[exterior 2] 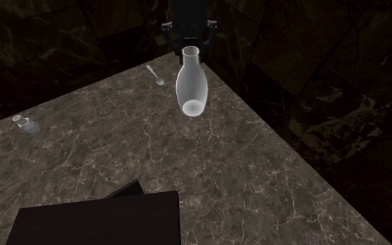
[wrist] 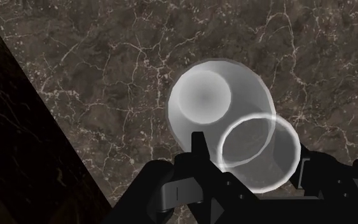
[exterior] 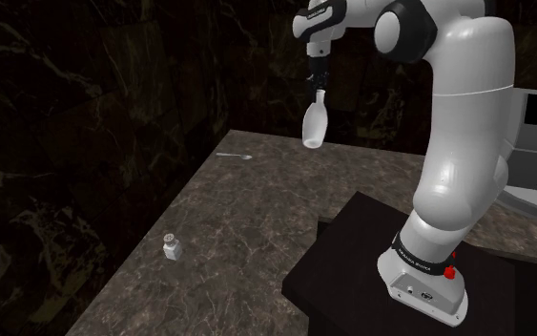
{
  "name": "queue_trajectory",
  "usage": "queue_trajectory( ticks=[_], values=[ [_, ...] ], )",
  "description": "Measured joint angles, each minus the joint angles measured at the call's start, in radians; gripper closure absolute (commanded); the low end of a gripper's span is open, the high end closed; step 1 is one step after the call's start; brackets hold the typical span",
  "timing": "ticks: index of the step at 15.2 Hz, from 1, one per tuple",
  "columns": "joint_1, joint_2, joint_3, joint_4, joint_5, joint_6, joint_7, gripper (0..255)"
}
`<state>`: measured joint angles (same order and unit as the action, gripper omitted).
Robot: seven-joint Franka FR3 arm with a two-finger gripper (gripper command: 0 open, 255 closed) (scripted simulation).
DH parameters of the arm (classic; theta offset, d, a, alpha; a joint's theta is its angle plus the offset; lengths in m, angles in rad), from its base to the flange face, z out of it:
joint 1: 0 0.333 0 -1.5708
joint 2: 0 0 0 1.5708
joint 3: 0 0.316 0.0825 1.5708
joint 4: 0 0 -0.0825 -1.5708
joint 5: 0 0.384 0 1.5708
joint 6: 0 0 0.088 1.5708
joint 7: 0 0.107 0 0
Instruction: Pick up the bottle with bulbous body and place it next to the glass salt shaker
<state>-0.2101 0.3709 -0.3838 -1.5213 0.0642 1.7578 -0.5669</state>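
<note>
Both exterior views overlook the dark veined stone table from beside the black box stand, facing different ways; the wrist view looks straight down.

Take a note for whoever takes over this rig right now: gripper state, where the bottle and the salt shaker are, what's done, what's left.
Gripper: jaws shut on the neck of the pale translucent bottle, held in the air above the marble counter, not far from the spoon.
Salt shaker: upright on the counter, well apart from the bottle, toward the shoulder view's lower left.
Done: bottle picked up.
Left: carry it to the shaker, set it down beside it, release.
</note>
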Motion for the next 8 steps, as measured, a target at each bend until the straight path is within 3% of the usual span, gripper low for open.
queue_trajectory(
  ticks=[8],
  values=[
    [-0.003,-0.010,-0.003,0.095,-0.004,-0.104,0.000,255]
  ],
)
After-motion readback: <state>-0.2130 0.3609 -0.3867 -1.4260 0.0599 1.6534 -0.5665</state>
